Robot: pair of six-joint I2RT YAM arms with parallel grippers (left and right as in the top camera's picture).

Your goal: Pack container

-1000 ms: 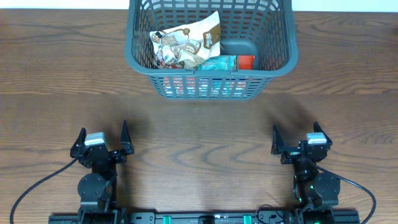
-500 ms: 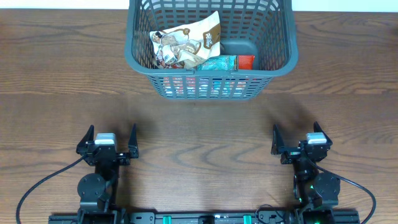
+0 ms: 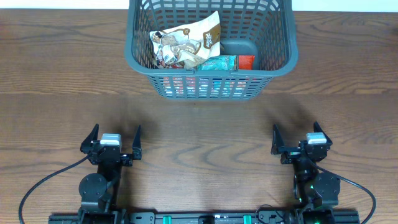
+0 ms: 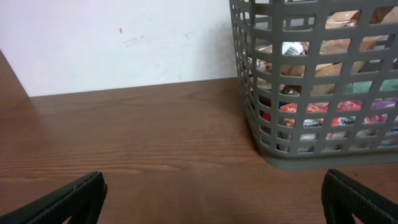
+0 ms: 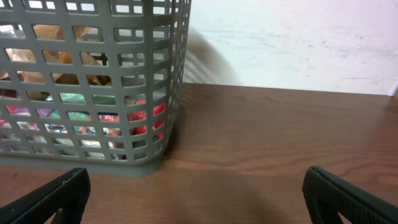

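Left gripper point(image 3: 116, 132) rightward; packet point(image 3: 186, 42) print blurred.

Even, bright overhead light, faint soft shadows on the table point(image 3: 199, 124), wrist views slightly blurred

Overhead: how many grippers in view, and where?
2. The left gripper is at the near left of the table, the right gripper at its near right. Both are open, holding nothing, well short of the container. None hidden.
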